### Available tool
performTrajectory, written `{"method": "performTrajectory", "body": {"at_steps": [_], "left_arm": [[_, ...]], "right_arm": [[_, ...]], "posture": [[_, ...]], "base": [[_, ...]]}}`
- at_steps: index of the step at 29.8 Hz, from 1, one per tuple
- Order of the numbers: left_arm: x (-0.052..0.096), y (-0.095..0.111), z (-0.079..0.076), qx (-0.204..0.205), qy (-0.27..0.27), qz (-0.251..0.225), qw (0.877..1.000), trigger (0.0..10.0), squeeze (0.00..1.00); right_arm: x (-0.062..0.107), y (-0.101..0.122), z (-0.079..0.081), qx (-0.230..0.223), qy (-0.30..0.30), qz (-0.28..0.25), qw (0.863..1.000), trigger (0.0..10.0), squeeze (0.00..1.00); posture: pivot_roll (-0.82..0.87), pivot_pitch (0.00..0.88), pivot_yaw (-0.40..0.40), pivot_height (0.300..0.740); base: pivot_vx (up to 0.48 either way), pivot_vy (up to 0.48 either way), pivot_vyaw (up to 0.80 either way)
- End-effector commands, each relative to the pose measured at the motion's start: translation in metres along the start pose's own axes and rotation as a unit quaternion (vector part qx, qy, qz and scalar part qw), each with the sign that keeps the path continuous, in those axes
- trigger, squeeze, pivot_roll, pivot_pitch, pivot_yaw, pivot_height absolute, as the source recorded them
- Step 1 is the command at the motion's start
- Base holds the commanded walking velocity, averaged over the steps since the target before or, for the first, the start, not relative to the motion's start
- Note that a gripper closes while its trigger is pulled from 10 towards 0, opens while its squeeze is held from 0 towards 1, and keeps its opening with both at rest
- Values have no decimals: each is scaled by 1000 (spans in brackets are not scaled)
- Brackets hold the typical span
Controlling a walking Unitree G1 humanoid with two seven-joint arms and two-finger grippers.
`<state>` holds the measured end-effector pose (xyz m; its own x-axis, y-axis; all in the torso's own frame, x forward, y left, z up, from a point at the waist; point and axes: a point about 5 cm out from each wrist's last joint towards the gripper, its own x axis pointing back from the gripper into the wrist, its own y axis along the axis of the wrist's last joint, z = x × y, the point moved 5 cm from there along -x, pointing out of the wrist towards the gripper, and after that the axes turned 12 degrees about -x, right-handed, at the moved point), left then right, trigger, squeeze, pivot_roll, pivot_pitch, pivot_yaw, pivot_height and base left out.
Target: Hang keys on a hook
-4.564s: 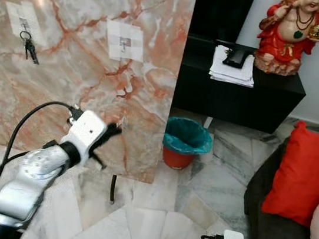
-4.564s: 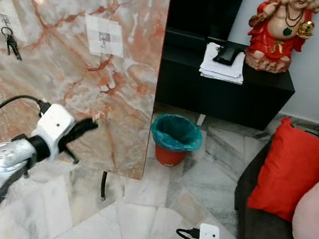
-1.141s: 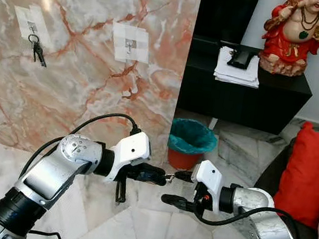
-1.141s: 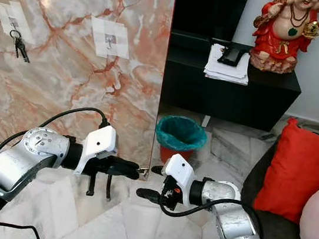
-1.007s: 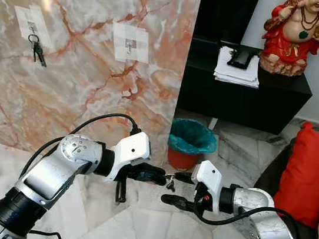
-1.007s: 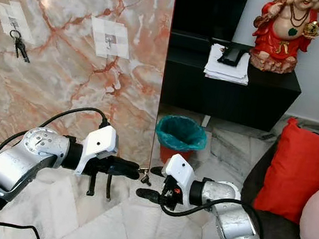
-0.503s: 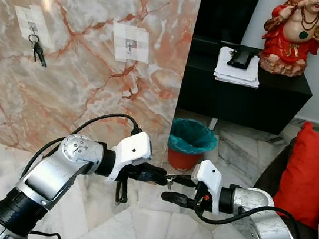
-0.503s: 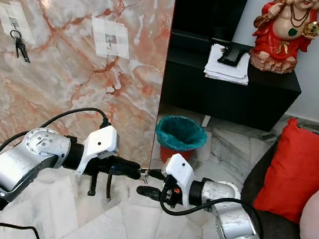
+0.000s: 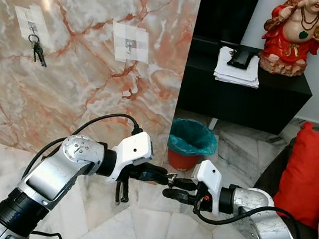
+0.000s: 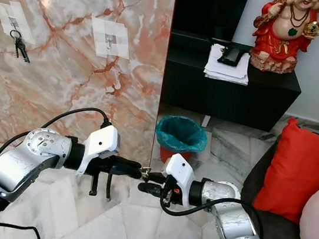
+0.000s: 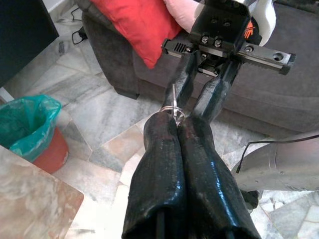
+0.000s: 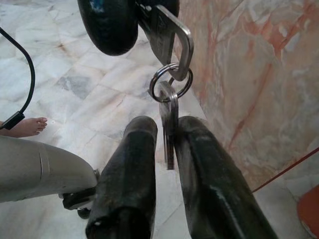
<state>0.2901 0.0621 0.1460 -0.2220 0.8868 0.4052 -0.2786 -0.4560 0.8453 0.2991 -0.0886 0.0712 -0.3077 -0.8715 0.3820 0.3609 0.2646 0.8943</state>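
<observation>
A small bunch of keys (image 12: 169, 107) on a ring hangs from my left gripper (image 9: 162, 175), which is shut on one key well above the marble floor. My right gripper (image 9: 169, 188) faces it tip to tip. Its two fingers (image 12: 130, 149) stand on either side of the hanging key, with a narrow gap still showing. The key ring (image 11: 174, 106) shows at my left fingertips. On the marble wall panel a white patch carries a bare hook (image 9: 130, 46). Another bunch of keys (image 9: 36, 50) hangs on a hook further left.
A red bin with a teal liner (image 9: 187, 142) stands by the panel's edge. Behind it a black cabinet (image 9: 251, 102) bears papers and a red statue (image 9: 293, 31). A dark sofa with a red cushion (image 9: 313, 177) is at the right. A bare foot (image 12: 25, 127) is on the floor.
My right gripper's fingers have come much closer together and now bracket the hanging key. My left gripper has kept its hold and moved sideways.
</observation>
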Motion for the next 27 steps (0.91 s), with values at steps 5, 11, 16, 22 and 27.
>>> {"method": "performTrajectory", "body": {"at_steps": [5, 11, 16, 22, 27], "left_arm": [[4, 6, 8, -16, 12, -3, 1000, 10000, 0], [4, 5, 9, -16, 14, -2, 1000, 10000, 0], [5, 3, 11, -18, 20, 3, 1000, 10000, 0], [7, 0, 14, -26, 29, 14, 999, 10000, 0], [8, -4, 18, -33, 39, 27, 998, 10000, 0]], "right_arm": [[1, 3, 2, 4, 4, -4, 1000, 0, 0], [2, 3, 2, 3, 5, -5, 1000, 0, 0], [5, 3, 1, 3, 3, -4, 1000, 0, 0], [6, 3, 0, 3, 2, -4, 1000, 0, 0], [7, 3, 0, 3, 1, -5, 1000, 0, 0]], "posture": [[68, 56, -34, 740], [68, 58, -35, 740], [67, 61, -35, 740], [67, 63, -36, 740], [67, 63, -36, 740]], "base": [[0, 0, 0], [0, 0, 0], [0, 0, 0], [0, 0, 0], [0, 0, 0]]}}
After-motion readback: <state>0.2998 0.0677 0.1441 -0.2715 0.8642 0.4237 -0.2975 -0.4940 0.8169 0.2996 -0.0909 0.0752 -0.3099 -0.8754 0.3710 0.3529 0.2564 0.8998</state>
